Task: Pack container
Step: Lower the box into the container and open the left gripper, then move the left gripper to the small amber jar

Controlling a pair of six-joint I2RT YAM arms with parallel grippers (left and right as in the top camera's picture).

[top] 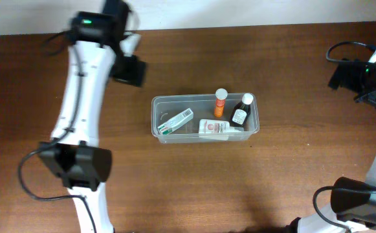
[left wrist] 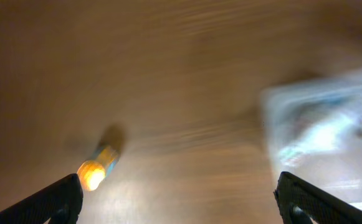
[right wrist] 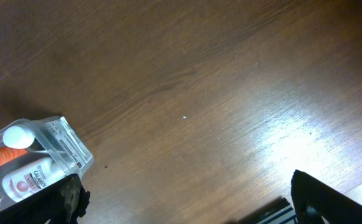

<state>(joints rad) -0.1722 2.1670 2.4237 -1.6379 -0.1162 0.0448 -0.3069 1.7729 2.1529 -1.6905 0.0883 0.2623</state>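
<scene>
A: Where is the container located, and is anything grasped?

B: It is set at the middle of the surface; a carton and three bottles are seen inside it. Nothing is grasped. The left tool is spread wide near the container, and the right tool likewise, well apart from it.

A: Which step is judged current?

B: Fetching a further item. A small orange object, blurred, is seen on the surface near the container. Alignment over it and a closing grasp would be required.
</scene>
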